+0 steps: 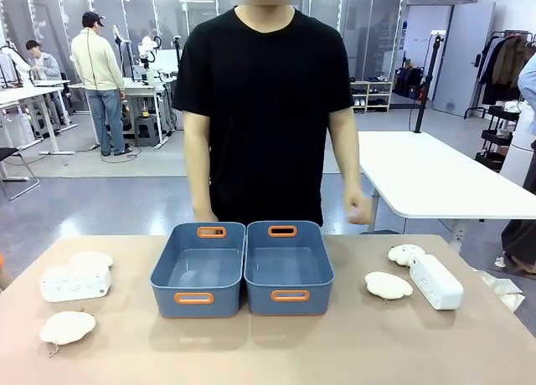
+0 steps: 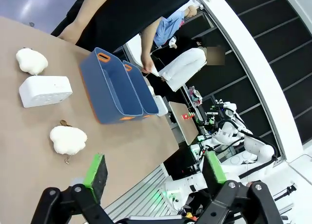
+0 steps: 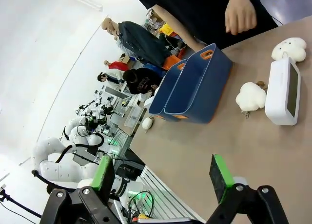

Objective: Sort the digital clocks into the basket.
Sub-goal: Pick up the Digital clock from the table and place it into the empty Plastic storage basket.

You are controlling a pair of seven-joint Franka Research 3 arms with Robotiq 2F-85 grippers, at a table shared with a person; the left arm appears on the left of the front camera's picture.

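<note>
Two identical blue baskets stand side by side at the table's middle, the left one and the right one, both empty. One white digital clock lies at the table's left, the other at its right. In the left wrist view my left gripper is open above the table, with the left clock and the baskets ahead of it. The right wrist view shows my right gripper open over the table, well short of the right clock and the baskets.
White plush pieces lie by each clock: two on the left, two on the right. A person stands at the far edge behind the baskets, one hand held in a loose fist above the table.
</note>
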